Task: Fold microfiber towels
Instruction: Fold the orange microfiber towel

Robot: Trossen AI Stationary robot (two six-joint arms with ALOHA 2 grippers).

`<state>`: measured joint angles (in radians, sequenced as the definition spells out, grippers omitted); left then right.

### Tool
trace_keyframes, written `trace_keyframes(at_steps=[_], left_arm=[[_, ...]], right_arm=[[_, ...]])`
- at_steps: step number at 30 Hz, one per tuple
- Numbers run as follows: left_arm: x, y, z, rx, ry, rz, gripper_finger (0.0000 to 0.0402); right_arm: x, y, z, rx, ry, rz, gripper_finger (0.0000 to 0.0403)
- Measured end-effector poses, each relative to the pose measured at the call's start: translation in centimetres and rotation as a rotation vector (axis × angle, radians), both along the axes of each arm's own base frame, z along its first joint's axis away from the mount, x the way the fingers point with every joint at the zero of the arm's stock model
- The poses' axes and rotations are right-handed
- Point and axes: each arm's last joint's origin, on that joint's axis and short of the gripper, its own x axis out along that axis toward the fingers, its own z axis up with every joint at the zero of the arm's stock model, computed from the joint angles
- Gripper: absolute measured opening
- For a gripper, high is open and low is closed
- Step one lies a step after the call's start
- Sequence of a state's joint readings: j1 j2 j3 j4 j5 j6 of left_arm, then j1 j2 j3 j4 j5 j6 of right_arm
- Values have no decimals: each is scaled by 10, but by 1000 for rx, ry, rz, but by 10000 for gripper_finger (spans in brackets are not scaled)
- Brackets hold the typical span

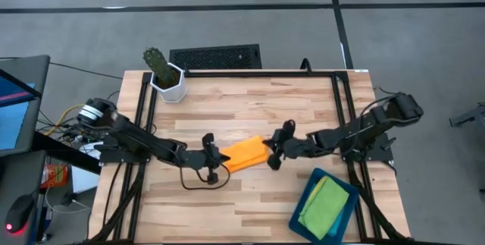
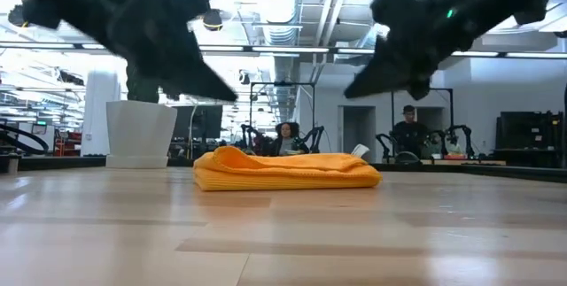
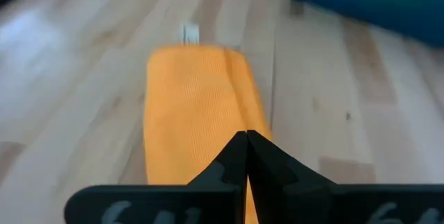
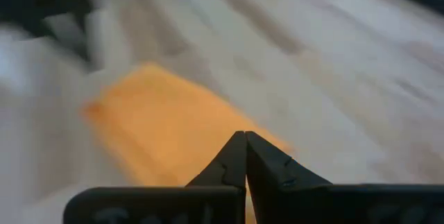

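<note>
Centrally placed on pale wooden slatted table (image 1: 250, 199): folded orange microfiber towel (image 1: 244, 155), lying as a flat, soft bundle with rounded fold edges (no corner lifted, as seen from low view). Flanked by both arms, left gripper (image 1: 213, 159) just beside towel's left end, right gripper (image 1: 276, 152) just beside its right end, both raised clear of the cloth in low view.

Left gripper: fingertips pressed together in left wrist view, nothing between them. Right gripper: likewise clenched on nothing in right wrist view, hovering over towel's end.

Near table's right front corner: stiff dark teal rectangular tray (image 1: 300, 207), carrying a green microfiber cloth (image 1: 326, 208) with a light blue cloth (image 1: 314, 196) edge showing beside it, both apparently folded already. At far left of table: small cactus in white faceted pot (image 1: 166, 76), well apart from the work.

Handling judgement for orange towel: light, limp, non-fragile; textured weave likely to grip well between pads, unlikely to slip. Expected to sag and unfold if lifted from one point only. Best taken at both short ends or at two corners of one edge, pinching all layers together (a top-layer-only pinch would probably open the fold).
</note>
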<state>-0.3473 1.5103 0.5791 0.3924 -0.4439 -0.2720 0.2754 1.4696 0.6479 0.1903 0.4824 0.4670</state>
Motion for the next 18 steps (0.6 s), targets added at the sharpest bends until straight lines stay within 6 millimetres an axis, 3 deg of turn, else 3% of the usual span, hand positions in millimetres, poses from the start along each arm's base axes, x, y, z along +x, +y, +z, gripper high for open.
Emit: trace_keyframes(at_steps=[4,9,13,18], left_arm=[[11,0,-24,8,15,-3,0],[16,1,-51,-22,76,26,0],[15,-1,-61,-55,128,-8,0],[14,-2,-64,-67,157,-55,0]], right_arm=[[3,-19,-14,-44,78,-96,29],[18,-18,-49,-4,124,-47,19],[20,-17,-82,13,206,-105,17],[22,-25,-91,66,218,-182,23]])
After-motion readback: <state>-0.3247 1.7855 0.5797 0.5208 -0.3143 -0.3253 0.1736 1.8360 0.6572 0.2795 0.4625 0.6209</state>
